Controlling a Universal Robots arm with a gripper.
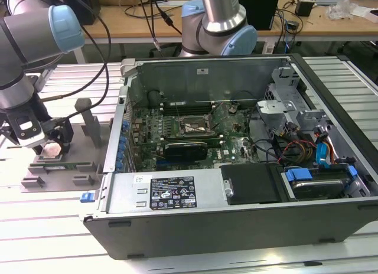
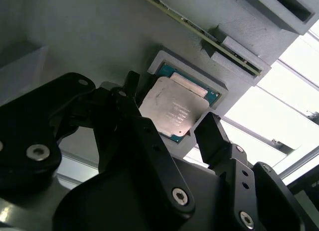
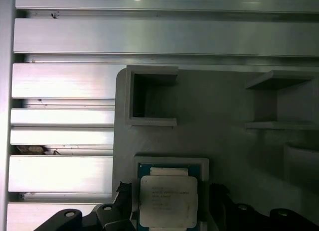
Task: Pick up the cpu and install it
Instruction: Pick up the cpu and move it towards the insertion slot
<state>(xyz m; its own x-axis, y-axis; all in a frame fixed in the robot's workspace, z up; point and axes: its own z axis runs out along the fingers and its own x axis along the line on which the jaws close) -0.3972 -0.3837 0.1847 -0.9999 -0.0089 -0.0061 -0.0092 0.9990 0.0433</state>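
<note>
The cpu is a small flat square chip with a dull silver top. In both wrist views the cpu sits squarely in its nest in the grey fixture. My gripper is at the exterior view's left, over that fixture. Its black fingers stand open on opposite sides of the chip, so it is not shut on the cpu. The open socket lies on the motherboard inside the computer case, far to the exterior view's right of the gripper.
A long green memory stick lies in the fixture beside the nest. Grey fixture posts stand between the gripper and the case wall. A second arm's base rises behind the case. Cables and a drive bay fill the case's right.
</note>
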